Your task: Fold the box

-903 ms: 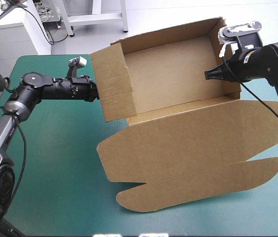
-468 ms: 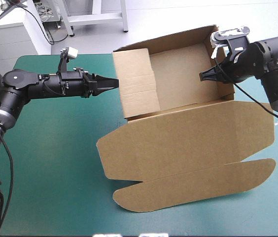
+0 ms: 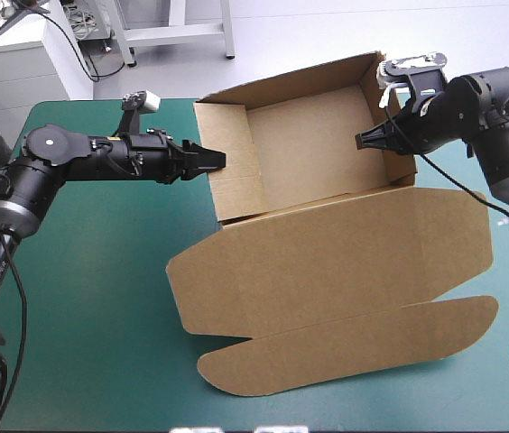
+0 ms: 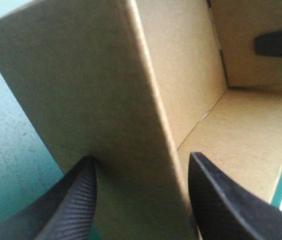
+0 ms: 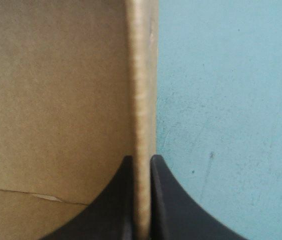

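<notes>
table point(image 3: 101, 298) | teal-green cover point(image 5: 231, 100) | rounded far-left corner | faint dark specks on cover

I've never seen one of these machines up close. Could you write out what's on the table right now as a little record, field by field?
surface: table with teal-green cover
object: brown box, walls raised, an open tray
lid: lying flat, toward the table's near edge
left gripper: open, straddling the box's left wall
right gripper: shut on the box's right wall
</notes>
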You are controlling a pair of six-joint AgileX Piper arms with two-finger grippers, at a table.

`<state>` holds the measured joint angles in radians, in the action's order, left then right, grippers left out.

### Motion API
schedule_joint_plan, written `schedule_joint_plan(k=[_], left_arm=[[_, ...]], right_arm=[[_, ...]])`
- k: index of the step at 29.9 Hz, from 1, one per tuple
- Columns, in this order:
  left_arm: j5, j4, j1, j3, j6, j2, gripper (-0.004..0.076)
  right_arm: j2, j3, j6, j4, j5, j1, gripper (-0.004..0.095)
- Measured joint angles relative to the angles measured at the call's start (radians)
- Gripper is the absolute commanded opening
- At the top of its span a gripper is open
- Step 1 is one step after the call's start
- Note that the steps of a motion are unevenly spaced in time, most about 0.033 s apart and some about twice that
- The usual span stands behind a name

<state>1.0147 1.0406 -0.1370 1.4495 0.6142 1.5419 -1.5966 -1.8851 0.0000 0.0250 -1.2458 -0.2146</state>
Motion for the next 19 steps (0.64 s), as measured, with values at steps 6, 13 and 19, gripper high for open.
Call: schedule_joint_plan(k=[6, 13, 19], left_arm=[[-0.107, -0.339, -0.144, 0.079, -0.266, -0.002, 0.0388], [-0.075, -0.778, -0.245, 0.160, -0.607, -0.002, 0.0388], [0.032, -1.027, -0.286, 0.200, -0.798, 0.004, 0.0314]], right_arm=[[-0.002, 0.000, 0.000, -0.018, 0.010, -0.028, -0.0012], [-0.011, 0.000, 0.093, -0.114, 0.059, -0.160, -0.0013], [-0.040, 0.000, 0.174, -0.151, 0.069, -0.253, -0.0013]])
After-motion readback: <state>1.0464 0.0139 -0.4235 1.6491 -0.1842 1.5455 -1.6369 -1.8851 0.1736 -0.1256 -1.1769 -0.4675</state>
